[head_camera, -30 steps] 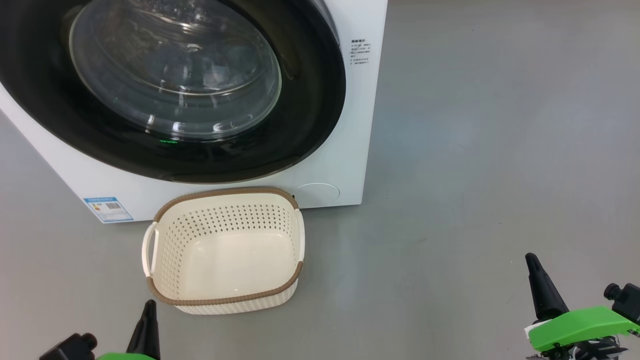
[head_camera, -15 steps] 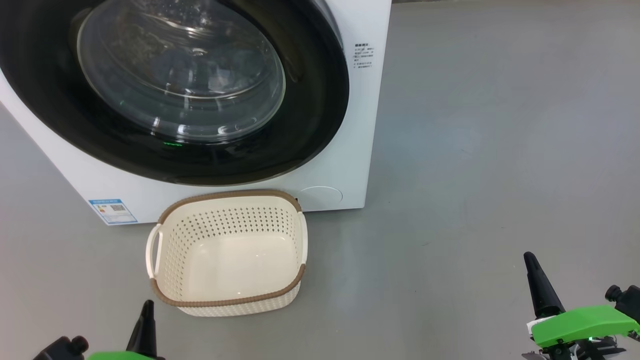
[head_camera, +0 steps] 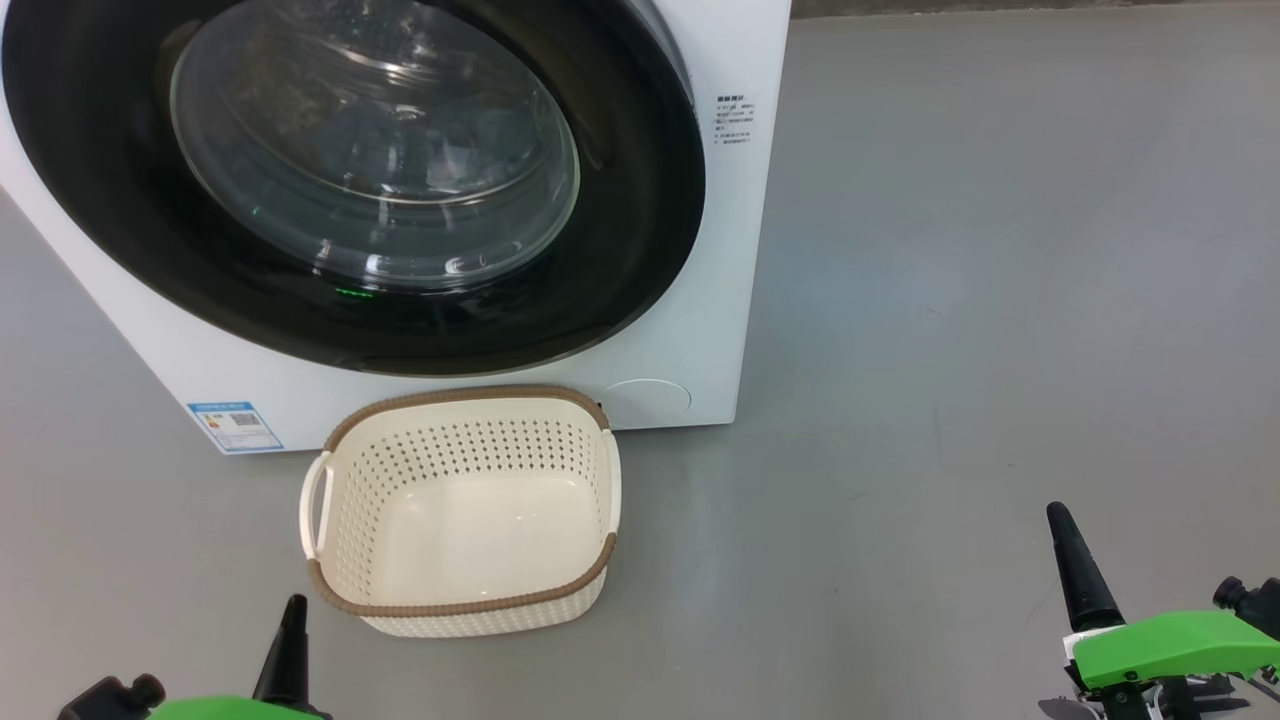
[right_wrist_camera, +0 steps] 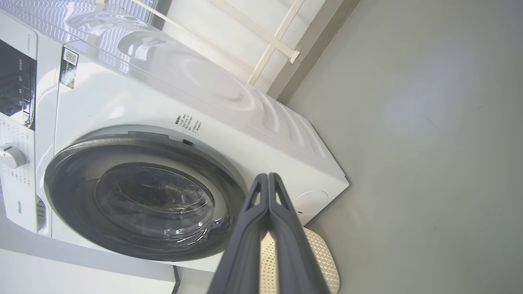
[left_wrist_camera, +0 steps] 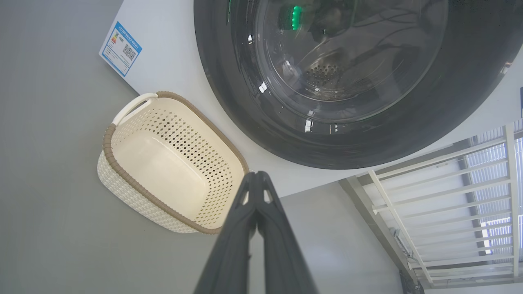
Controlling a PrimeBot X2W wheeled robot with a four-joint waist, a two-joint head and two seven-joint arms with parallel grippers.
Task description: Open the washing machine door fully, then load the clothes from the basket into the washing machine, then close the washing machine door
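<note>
A: While the washing machine door [head_camera: 640, 200] is sitting shut, upper left of the head view, how is it handling?
B: Rigid, glossy (likely slippery); I'm advising its rim. Left gripper [left_wrist_camera: 256, 176] and right gripper [right_wrist_camera: 268, 176] are pressing closed, empty.

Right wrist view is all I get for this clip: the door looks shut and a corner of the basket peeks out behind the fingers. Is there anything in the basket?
Observer: No. The head view looks straight into the basket, and it is empty down to its bare bottom.
Operator: Where does it stand?
Observer: On the floor just in front of the washing machine, below the door, with a blue label on the machine's front off to its left.
Operator: And the other arm?
Observer: The left gripper has its fingers pressed together, holding nothing, pointed toward the basket's near rim.
</note>
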